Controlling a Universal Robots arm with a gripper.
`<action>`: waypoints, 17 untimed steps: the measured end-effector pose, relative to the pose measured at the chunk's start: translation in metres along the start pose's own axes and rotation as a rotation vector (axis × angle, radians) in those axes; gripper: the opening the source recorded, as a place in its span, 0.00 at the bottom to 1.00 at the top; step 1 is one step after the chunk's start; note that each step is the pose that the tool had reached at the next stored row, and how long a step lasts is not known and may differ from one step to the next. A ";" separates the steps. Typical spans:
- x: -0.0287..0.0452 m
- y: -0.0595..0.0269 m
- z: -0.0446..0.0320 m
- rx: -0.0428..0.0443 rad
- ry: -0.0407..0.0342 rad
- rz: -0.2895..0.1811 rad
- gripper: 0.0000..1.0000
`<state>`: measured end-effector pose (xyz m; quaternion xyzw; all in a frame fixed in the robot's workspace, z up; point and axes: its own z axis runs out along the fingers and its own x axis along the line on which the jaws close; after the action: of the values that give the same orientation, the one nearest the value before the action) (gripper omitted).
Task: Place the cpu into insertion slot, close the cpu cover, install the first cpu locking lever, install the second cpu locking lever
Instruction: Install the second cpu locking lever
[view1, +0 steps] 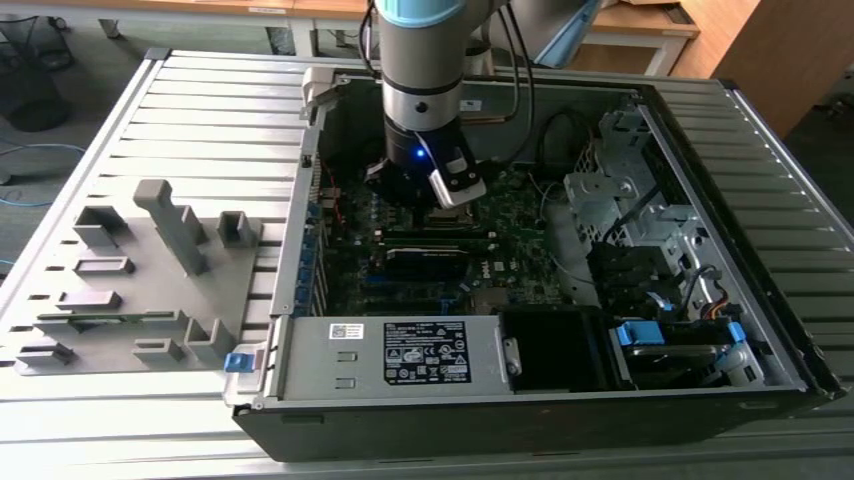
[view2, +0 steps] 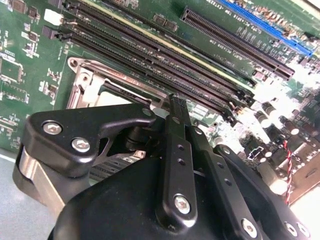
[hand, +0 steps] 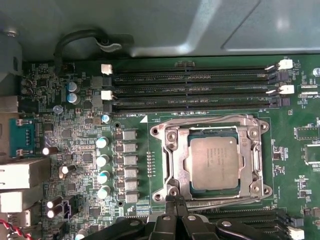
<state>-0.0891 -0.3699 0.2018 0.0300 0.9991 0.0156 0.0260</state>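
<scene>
You see the chip (hand: 214, 162), light, stiff and fragile, seated in the socket (hand: 172, 150) under the thin metal cover (hand: 212, 121). The pincer (hand: 176, 200), clenched and empty, hovers at the socket's edge; handle the springy levers by their ends.

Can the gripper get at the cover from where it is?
Probably yes. The gripper sits right at the edge of the cover, which lies closed around the cpu. Nothing stands between them in the first wrist view.

open case top (view1: 400, 95), memory slots (hand: 192, 90) beside insertion slot (hand: 212, 157)
</scene>
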 end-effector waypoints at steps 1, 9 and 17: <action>0.0002 0.0000 0.0001 -0.0024 0.0001 0.000 0.10; 0.0041 -0.0003 0.0008 -0.0147 0.0008 0.001 0.10; 0.0075 -0.0007 0.0029 -0.0220 0.0013 0.001 0.10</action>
<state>-0.0964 -0.3701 0.1986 0.0303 0.9989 0.0266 0.0257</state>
